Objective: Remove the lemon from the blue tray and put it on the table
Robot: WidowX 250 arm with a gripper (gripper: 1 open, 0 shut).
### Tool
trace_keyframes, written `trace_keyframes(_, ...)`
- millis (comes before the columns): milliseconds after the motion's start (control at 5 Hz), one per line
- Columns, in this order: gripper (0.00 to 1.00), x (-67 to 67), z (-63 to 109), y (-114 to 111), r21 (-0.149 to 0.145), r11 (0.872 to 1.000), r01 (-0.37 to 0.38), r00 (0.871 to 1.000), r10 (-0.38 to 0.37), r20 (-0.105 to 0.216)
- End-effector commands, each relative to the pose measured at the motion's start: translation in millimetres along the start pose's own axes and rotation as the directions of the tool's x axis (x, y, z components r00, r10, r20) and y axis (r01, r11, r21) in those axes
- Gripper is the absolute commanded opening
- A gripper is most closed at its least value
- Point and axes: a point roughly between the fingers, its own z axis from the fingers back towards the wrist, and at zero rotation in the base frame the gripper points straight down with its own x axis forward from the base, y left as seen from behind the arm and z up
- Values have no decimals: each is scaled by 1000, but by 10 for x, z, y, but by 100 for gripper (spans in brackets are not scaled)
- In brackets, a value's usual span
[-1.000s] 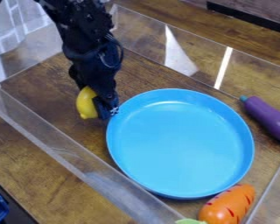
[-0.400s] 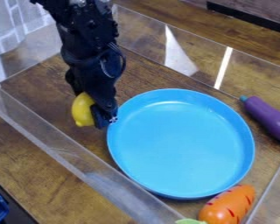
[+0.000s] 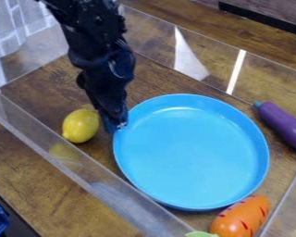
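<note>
The yellow lemon (image 3: 79, 125) lies on the dark wood table (image 3: 40, 111), just left of the blue tray (image 3: 194, 190) and off its rim. My black gripper (image 3: 115, 118) points down at the tray's left edge, right of the lemon and apart from it. Its fingers are open with nothing between them. The inside of the round light-blue tray is bare.
A purple eggplant toy (image 3: 287, 125) lies at the tray's right. An orange carrot-like toy (image 3: 242, 218) sits at the tray's front right. Clear acrylic walls (image 3: 64, 176) border the table close to the lemon's front and left.
The lemon was held between the fingers at the tray's left edge. It now lies free on the table, lower and further left. The gripper has barely moved.
</note>
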Motion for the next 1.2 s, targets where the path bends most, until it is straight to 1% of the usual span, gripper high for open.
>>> trace_keyframes(0,0,119,194,184,24,1000,-5,998,3,67)
trace_keyframes(200,0,94,327,345,8,999,-44,994,43,97)
trace_keyframes(400,0,5,274,418,-6,998,-61,992,61,110)
trace_keyframes(600,100,-88,115,422,-52,997,-60,991,66,120)
trace_keyframes(800,100,-161,-23,447,-73,995,-67,989,76,129)
trace_keyframes(1000,100,-196,-128,440,-107,992,-73,987,87,132)
